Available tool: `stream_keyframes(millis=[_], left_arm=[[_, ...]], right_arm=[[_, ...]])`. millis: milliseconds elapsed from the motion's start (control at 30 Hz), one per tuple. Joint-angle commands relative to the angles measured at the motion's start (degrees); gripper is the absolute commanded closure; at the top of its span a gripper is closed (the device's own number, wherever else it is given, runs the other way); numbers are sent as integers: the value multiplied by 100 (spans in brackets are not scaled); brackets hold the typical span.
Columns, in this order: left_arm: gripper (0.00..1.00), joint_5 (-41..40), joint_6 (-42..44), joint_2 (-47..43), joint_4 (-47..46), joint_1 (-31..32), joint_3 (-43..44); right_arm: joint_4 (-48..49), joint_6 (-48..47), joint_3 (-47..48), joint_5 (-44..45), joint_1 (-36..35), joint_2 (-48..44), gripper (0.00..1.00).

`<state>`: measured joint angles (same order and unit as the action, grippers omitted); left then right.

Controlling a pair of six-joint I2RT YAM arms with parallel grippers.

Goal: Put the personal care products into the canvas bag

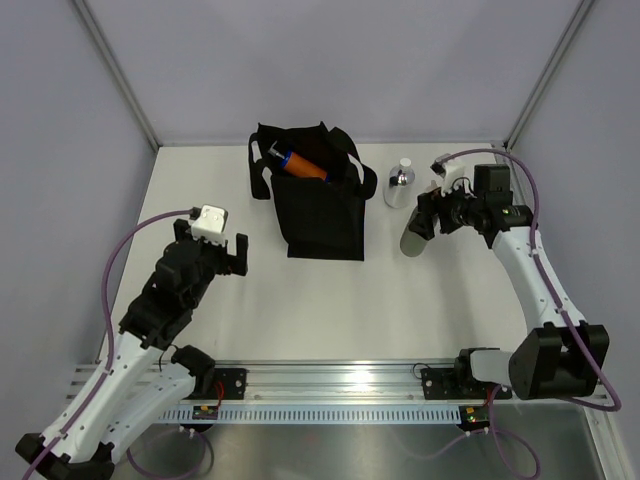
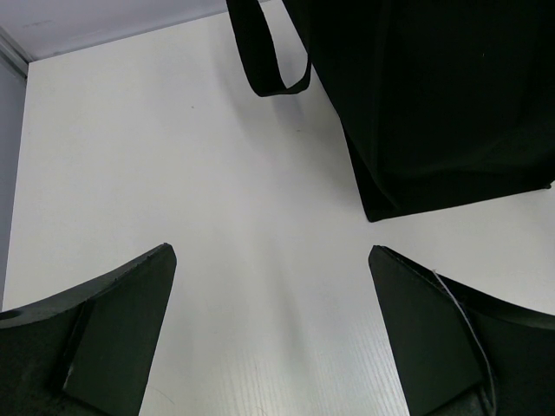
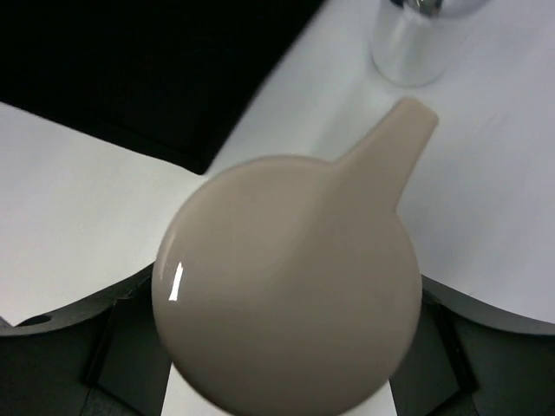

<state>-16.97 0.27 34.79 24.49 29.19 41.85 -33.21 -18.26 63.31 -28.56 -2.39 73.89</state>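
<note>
**Care bottles and black tote: stock and positions**

1. Grey-green bottle with a rounded beige spouted cap (image 1: 413, 238). It is right of centre in the overhead view, near the bag's lower right corner but apart from it. In the right wrist view the cap fills the lower middle of the frame.
2. Right gripper (image 1: 430, 220). Its black fingers (image 3: 130, 347) flank the grey-green bottle on both sides. The cap hides the contact faces, so I cannot tell whether the gripper is clamped on the bottle or only standing around it.
3. Small silver bottle with a pale cap (image 1: 398, 188). It stands upright just above the grey-green bottle in the overhead view. It is beside the bag's right edge and shows at the top right of the right wrist view (image 3: 425, 43).
4. Dark orange-red bottle (image 1: 303, 163). It lies in the bag's open mouth, upper centre of the overhead view.
5. Upright boxy black fabric tote bag (image 1: 322, 215). It stands on the white surface (image 1: 300, 310), centre of the overhead view. A strap loop (image 2: 269, 69) hangs at its side.
6. Left gripper (image 1: 238, 255). It is left of centre, with its fingers wide apart and nothing between them. It sits over bare surface, with the bag at the upper right of the left wrist view.
</note>
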Motion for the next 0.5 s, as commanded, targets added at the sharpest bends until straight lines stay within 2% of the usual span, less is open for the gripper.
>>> stream_keyframes(millis=[0,200,233,400,467], left_arm=[[1,-96,139,-147,-190,17,-27],[1,-210,184,-323,-287,17,-106],[1,-227,192,-332,-296,17,-115],[1,-280,192,-297,-296,17,-115],[1,-289,192,-279,-296,17,-124]], right_arm=[[61,-362,857,-967,-235,-664,100],[-704,-126,2789,-1205,-918,-358,100],[-774,-99,3349,-1188,-1034,-140,100],[-889,339,4917,-1056,-1720,687,100],[-810,446,5664,-855,-2018,1293,100]])
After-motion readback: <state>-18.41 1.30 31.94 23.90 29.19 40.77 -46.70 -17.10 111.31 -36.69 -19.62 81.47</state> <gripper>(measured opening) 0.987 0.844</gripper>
